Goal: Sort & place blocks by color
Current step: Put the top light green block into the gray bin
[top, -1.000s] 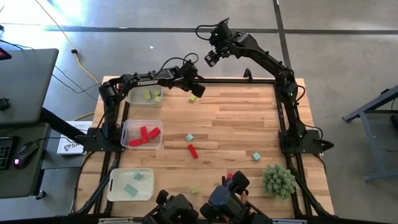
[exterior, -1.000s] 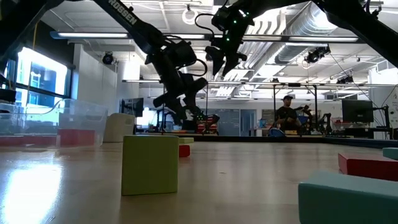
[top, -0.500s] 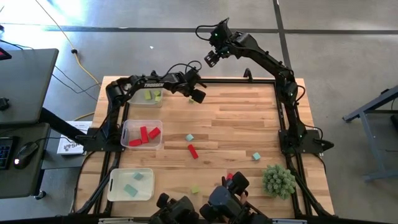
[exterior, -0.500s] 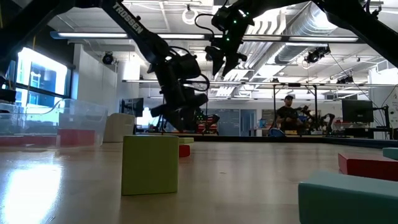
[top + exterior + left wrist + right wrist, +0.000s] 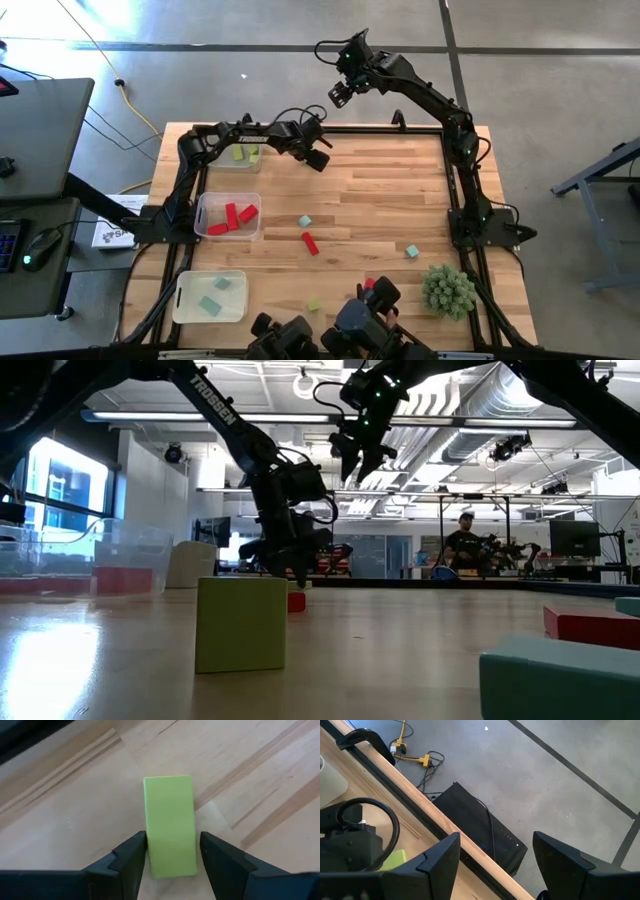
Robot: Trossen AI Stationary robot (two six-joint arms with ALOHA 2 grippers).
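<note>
My left gripper (image 5: 320, 160) is low over the table near its far edge, open. Its fingers stand close on either side of a yellow-green bar block (image 5: 169, 815) that lies flat on the wood; I cannot tell whether they touch it. My right gripper (image 5: 340, 95) is open and empty, raised high beyond the far edge. Loose on the table lie teal blocks (image 5: 305, 221) (image 5: 412, 251), red blocks (image 5: 310, 243) (image 5: 368, 283) and a yellow-green block (image 5: 315, 304).
Three clear bins stand along the left side: the far one (image 5: 222, 163) holds yellow-green blocks, the middle one (image 5: 203, 205) red, the near one (image 5: 184, 300) teal. A spiky green plant ball (image 5: 447, 290) sits near the front right. A person (image 5: 462, 545) is far behind the table.
My left gripper has moved down and a little toward the table's near right, from beside the yellow-green bar block to low over it, with a finger on each side. The block has stayed in place.
</note>
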